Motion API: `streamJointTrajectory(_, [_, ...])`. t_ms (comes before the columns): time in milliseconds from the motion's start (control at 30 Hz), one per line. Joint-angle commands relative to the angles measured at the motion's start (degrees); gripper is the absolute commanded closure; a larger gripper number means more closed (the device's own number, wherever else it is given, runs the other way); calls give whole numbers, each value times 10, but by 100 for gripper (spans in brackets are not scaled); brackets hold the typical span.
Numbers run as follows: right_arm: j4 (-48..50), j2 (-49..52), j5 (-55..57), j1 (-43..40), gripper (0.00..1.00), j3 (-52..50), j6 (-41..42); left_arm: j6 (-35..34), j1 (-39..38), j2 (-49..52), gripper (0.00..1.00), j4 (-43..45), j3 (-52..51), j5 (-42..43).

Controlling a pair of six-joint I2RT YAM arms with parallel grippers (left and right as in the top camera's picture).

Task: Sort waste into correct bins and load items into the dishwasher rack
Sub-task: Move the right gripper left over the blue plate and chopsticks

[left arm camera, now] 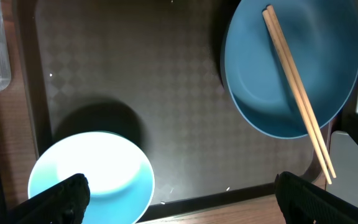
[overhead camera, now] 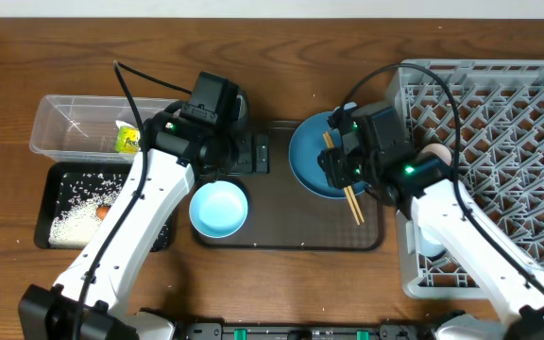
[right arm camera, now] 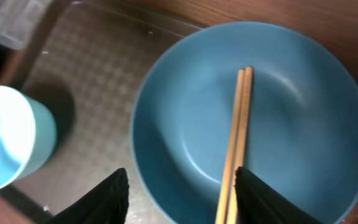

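Observation:
A large blue plate (overhead camera: 308, 159) sits on the dark-brown serving tray (overhead camera: 281, 222), with wooden chopsticks (overhead camera: 348, 195) lying across it and over its rim. My right gripper (right arm camera: 182, 193) is open just above the plate (right arm camera: 185, 118). The chopsticks (right arm camera: 236, 137) run between its fingers, close to the right finger. A small light-blue bowl (overhead camera: 219, 209) stands on the tray's left. My left gripper (left arm camera: 182, 199) is open and empty over the tray's back-left part, behind the bowl (left arm camera: 92, 174). The left wrist view also shows the plate (left arm camera: 291, 68) and chopsticks (left arm camera: 294, 84).
A clear tub (overhead camera: 69, 127) holds the yellow-green printed wrapper (overhead camera: 127, 139). The black tray (overhead camera: 55, 222) below it holds rice (overhead camera: 78, 212) and a carrot (overhead camera: 103, 213). The grey rack (overhead camera: 508, 123) fills the right side, with a pinkish cup (overhead camera: 435, 153) at its left edge.

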Motion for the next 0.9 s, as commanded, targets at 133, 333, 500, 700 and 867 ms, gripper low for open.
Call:
streamJointTrajectory(133, [3, 48, 65, 4, 48, -1, 1, 2, 2, 3, 2, -3, -2, -3])
streamJointTrajectory(333, [3, 71, 97, 4, 50, -1, 0, 2, 2, 3, 2, -3, -2, -3])
streamJointTrajectory(500, [4, 71, 34, 4, 51, -1, 0, 2, 2, 3, 2, -3, -2, -3])
streamJointTrajectory(700, [4, 71, -59, 5, 53, 0, 8, 2, 2, 3, 2, -3, -2, -3])
streamJointTrajectory(867, [8, 71, -60, 16, 53, 0, 35, 2, 2, 3, 2, -3, -2, -3])
